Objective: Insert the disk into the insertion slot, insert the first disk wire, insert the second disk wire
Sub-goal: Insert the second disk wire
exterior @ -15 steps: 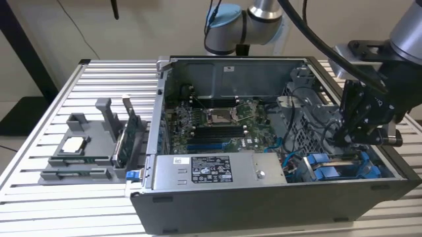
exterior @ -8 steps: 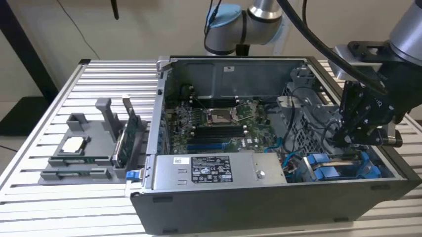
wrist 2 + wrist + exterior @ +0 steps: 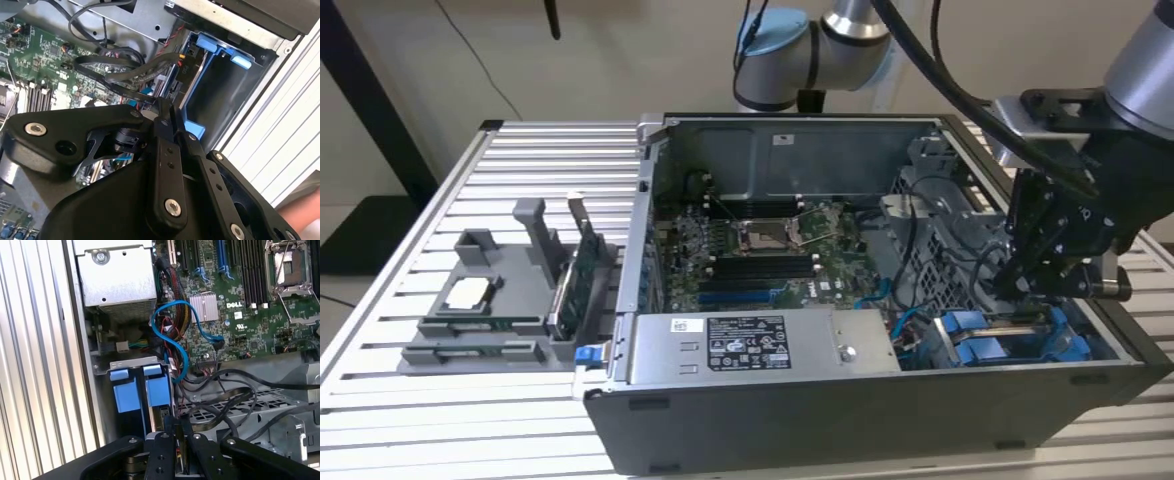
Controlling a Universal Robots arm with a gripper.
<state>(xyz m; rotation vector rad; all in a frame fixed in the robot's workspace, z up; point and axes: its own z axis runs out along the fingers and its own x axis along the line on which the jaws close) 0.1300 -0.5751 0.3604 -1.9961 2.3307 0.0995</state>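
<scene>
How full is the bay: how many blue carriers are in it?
2. One blue carrier by the case wall, the other beside it, nearer the blue cable; more may be hidden.

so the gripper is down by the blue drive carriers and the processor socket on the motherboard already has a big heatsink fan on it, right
Not quite. The gripper is indeed down by the blue drive carriers, but the processor socket has no heatsink fan on it: the exterior view and the first wrist view both show it bare, with its metal frame exposed.
</scene>
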